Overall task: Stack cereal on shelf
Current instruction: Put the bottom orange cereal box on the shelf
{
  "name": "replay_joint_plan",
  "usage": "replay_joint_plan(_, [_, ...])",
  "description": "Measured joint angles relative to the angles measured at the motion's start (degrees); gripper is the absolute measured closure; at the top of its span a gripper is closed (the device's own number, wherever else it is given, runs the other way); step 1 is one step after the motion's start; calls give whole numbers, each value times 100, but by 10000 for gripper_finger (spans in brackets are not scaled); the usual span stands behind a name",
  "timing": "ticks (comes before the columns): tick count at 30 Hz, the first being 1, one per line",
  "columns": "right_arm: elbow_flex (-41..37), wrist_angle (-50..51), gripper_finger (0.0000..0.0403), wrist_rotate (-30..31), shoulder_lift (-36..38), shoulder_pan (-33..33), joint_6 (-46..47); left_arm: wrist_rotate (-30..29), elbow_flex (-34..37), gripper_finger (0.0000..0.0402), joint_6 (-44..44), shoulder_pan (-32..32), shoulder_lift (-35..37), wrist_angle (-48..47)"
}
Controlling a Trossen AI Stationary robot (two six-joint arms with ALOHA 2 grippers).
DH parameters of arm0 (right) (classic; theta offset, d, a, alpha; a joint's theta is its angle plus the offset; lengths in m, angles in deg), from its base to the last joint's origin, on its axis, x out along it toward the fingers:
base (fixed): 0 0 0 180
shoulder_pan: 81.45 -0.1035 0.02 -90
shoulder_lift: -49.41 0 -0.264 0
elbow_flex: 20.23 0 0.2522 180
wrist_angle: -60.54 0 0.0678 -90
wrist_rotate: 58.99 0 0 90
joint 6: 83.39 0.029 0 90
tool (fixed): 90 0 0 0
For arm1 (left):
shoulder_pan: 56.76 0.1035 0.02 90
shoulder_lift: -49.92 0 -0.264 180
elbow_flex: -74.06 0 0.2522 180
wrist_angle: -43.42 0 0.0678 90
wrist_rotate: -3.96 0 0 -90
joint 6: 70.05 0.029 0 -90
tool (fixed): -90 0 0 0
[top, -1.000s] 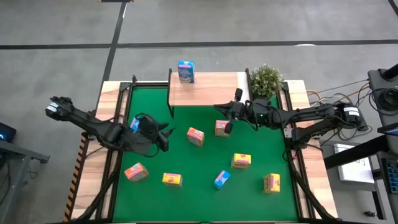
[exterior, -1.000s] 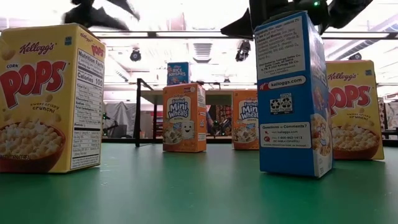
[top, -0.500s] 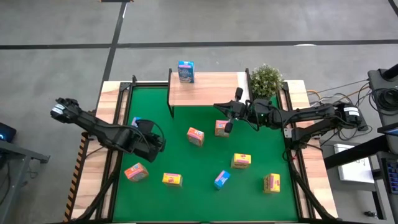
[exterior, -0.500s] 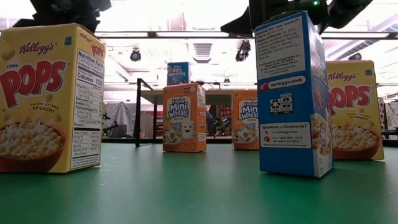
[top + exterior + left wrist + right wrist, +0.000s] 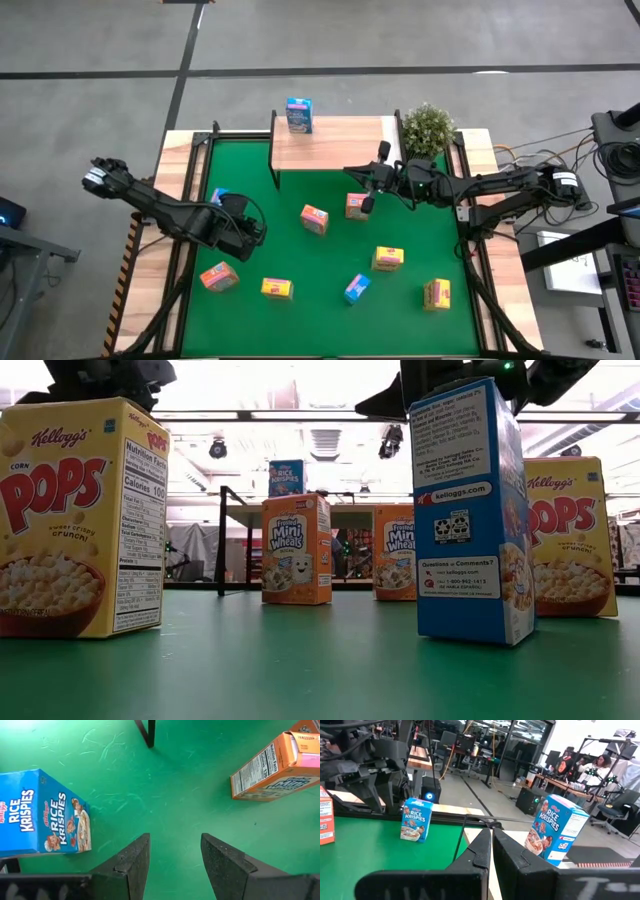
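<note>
One blue cereal box (image 5: 298,115) stands upright on the light-wood shelf (image 5: 340,142) at the far edge. Several more stand on the green mat: a blue one (image 5: 218,197) (image 5: 40,812) at the left, two orange ones (image 5: 314,218) (image 5: 355,206) mid-table, and others nearer the front. My left gripper (image 5: 252,228) (image 5: 175,840) hovers open over bare mat, tipped down, between the left blue box and the orange box (image 5: 275,767). My right gripper (image 5: 352,174) (image 5: 490,842) is shut and level in front of the shelf, holding nothing.
A potted plant (image 5: 428,128) sits at the shelf's right end. A black shelf leg (image 5: 147,732) stands just beyond my left gripper. Near the front stand yellow boxes (image 5: 277,288) (image 5: 388,258) (image 5: 437,294), a blue one (image 5: 356,288) and an orange one (image 5: 218,276).
My left gripper has tipped steeply downward and sunk a little toward the mat, drawing back toward the table's left edge; it has stayed open. For the last half second it has kept still. No box has moved.
</note>
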Motion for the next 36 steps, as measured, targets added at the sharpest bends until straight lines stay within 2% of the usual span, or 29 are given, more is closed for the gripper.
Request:
replay_joint_plan(12, [0, 55, 394, 35, 0, 0, 0, 226, 2, 242, -87, 0, 3, -50])
replay_joint_plan(14, [1, 55, 394, 37, 0, 0, 0, 433, -4, 242, -187, 0, 4, -54])
replay_joint_plan(19, [2, 55, 394, 39, 0, 4, -9, 1466, -316, 242, -314, -69, -22, 52])
replay_joint_plan(21, [2, 55, 394, 40, 0, 11, -30, 1700, -512, 242, -415, -158, -84, 144])
replay_joint_plan(30, [4, 52, 394, 44, 0, 24, -159, 1837, -1517, 242, -790, -676, -838, 46])
replay_joint_plan(36, [4, 7, 394, 42, 0, 24, -260, 2145, -1773, 242, -638, -1105, -1406, -304])
